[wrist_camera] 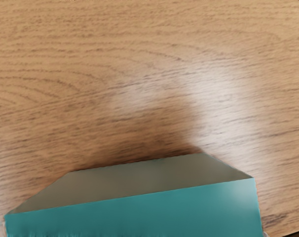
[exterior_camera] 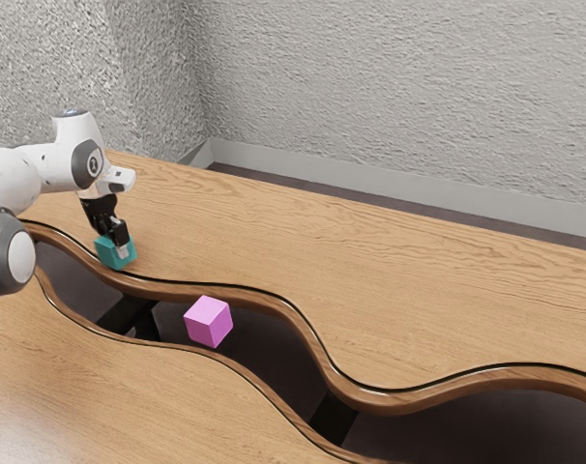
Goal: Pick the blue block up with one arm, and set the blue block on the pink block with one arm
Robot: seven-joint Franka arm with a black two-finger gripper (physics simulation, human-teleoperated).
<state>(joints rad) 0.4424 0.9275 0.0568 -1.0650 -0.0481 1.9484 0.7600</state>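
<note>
The black gripper (exterior_camera: 113, 239) is spread wide around the teal block (exterior_camera: 116, 255), one finger on each side of its upper part. The block sits well apart from the pink block (exterior_camera: 208, 322), toward the exterior view's left of it and farther back, at the curved edge of the wooden table (exterior_camera: 390, 261). I cannot tell whether the held block touches the wood or hangs just above it. The pink block stands alone at the dark wavy gap (exterior_camera: 274, 362) between the two wooden surfaces. In the wrist view the teal block (wrist_camera: 139, 212) lies just under the hand, over wood grain (wrist_camera: 139, 74).
</note>
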